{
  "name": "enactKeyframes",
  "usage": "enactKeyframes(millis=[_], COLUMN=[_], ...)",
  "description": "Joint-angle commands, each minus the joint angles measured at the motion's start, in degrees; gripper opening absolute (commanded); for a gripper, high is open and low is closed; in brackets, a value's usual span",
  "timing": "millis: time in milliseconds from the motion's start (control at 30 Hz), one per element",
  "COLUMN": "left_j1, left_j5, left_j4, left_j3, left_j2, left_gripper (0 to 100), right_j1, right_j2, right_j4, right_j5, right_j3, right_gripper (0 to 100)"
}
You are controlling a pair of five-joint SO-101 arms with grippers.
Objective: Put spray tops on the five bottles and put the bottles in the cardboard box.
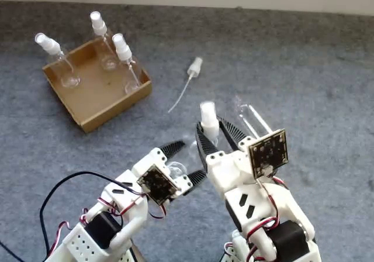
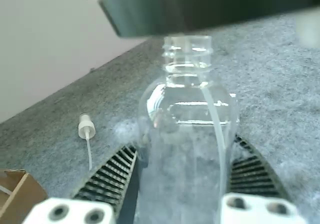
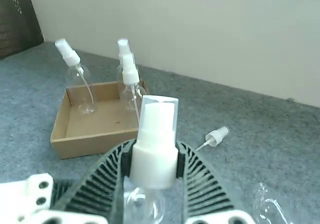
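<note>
Left gripper (image 1: 188, 159) is clamping a clear bottle (image 2: 187, 134) by its body, ribbed fingers pressing on both sides, threaded neck uncapped. Right gripper (image 1: 211, 127), sitting at 1 o'clock from it, is gripping a white spray top (image 3: 156, 144), jaws snug against the collar, nozzle pointing up. The top's dip tube (image 2: 215, 119) is running down inside the held bottle. Whether the collar is touching the neck I cannot tell, since the right gripper is covering that spot.

Cardboard box (image 1: 117, 107) is sitting on the grey bench (image 1: 304, 57) at 10 o'clock from the grippers, well apart. Three capped bottles are standing in it: the left bottle (image 1: 64, 69), the far bottle (image 1: 105, 51) and the right bottle (image 1: 131, 75).

At 12 o'clock, a loose spray top (image 1: 194, 67) is lying on the bench with its tube trailing toward the arms. A spare bottle (image 1: 252, 116) is lying uncapped at 2 o'clock, just beside the right gripper.
</note>
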Motion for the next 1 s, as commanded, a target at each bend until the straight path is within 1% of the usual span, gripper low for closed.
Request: enactKeyframes(millis=[0, 67, 133, 233, 367, 567, 867, 967], left_j1=[-5.0, -5.2, -5.1, -5.5, -5.5, -6.3, -13.6, -17.6], left_j5=[0.8, 0.9, 0.9, 0.9, 0.9, 0.9, 0.9, 0.9], left_j4=[-1.7, -1.7, -1.7, -1.7, -1.7, -1.7, -1.8, -4.7], left_j3=[1.2, 1.2, 1.2, 1.2, 1.2, 1.2, 1.0, 1.1], left_j2=[-0.7, -0.7, -0.7, -0.7, -0.7, -0.7, -0.7, -0.7], left_gripper=[9, 9, 9, 9, 9, 9, 9, 9], right_j1=[-0.7, -3.3, -6.0, -7.9, -8.0, -8.0, -8.1, -8.1], right_j2=[-0.5, -0.5, -0.5, -0.5, -0.5, -0.5, -0.5, -0.5], right_j4=[4.3, 5.8, 7.3, 8.5, 10.7, 10.9, 10.5, 10.5], right_j5=[0.2, 0.3, 0.5, 4.0, 5.8, 5.8, 5.8, 5.8], right_j3=[0.1, 0.1, 0.3, 0.2, 0.1, 0.1, 0.7, 0.8], right_gripper=[1.6, 4.5, 9.5, 13.5, 13.5, 13.5, 13.5, 13.5])
